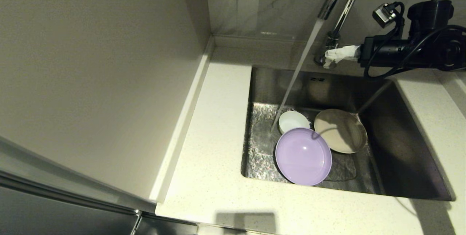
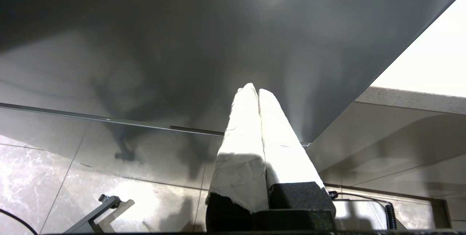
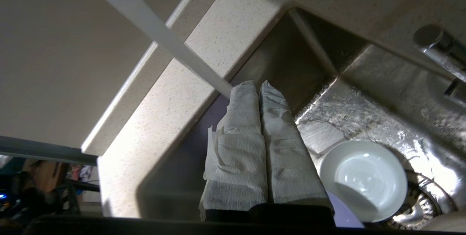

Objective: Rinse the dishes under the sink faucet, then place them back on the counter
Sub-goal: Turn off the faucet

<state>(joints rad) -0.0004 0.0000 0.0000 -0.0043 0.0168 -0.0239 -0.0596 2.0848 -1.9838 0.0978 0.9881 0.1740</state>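
A: Head view, items?
B: Sink (image 1: 400, 147) holds a lavender plate (image 1: 303, 156), a beige plate (image 1: 340, 130) and a white bowl (image 1: 293, 121) — the bowl touching the lavender plate. Water runs from the chrome faucet (image 1: 344, 6). Right gripper (image 1: 329, 57), clenched and empty, sits beside the faucet base. Speckled counter (image 1: 211, 176) surrounds the basin.
A: Left wrist view?
B: Left gripper (image 2: 257, 90) — wrapped fingers pressed together, holding nothing, near a dark cabinet panel (image 2: 182, 46).
A: Right wrist view?
B: Right gripper's fingers (image 3: 238, 133) closed above the sink; white bowl beside the drain strainer (image 3: 418, 206).

Black cabled right arm (image 1: 407, 47), white-wrapped end effector (image 1: 329, 57).
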